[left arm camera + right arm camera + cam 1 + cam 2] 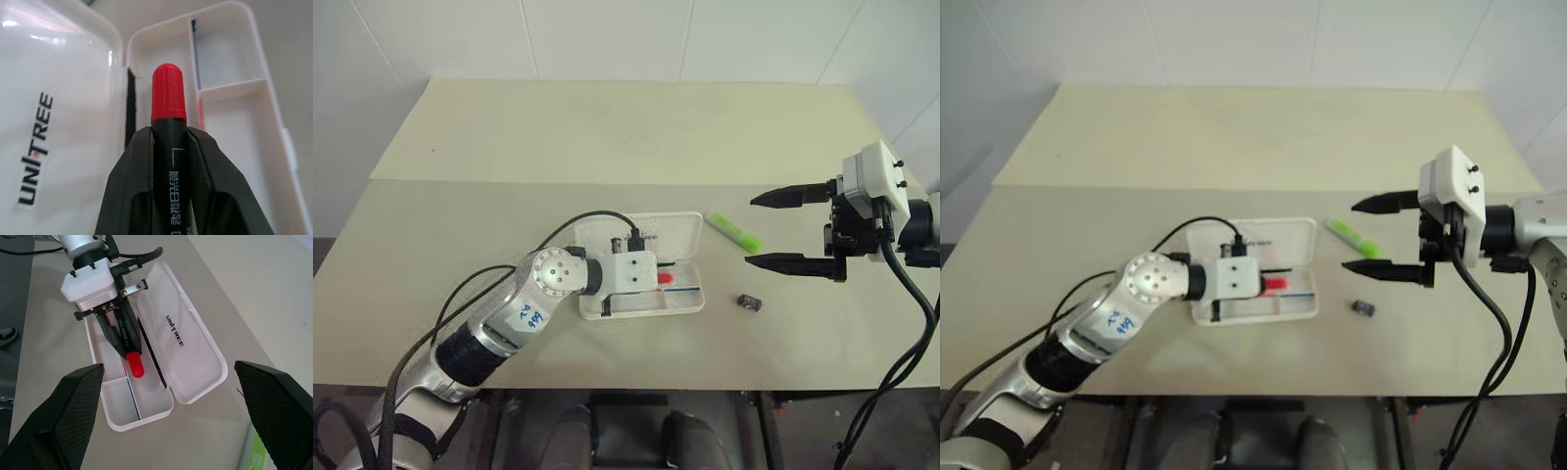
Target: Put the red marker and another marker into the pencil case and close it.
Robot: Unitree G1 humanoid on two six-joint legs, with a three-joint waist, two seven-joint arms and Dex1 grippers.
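1. Farther from the head camera than the right gripper, the left gripper (663, 278) reaches over the open pencil case (680, 305) on the table (607, 137), its white wrist block hiding part of the tray. Just right of the case lies the lime-green highlighter (735, 233); a small dark grey block (751, 303) sits nearer the front edge.
2. Left wrist view: both fingers (129, 186) pinch the red marker (167, 98), cap forward, above the tray beside the lid.
3. Right wrist view: the right gripper (183, 396) hangs spread wide and empty, apart from the case – its fingers frame the tray and highlighter.
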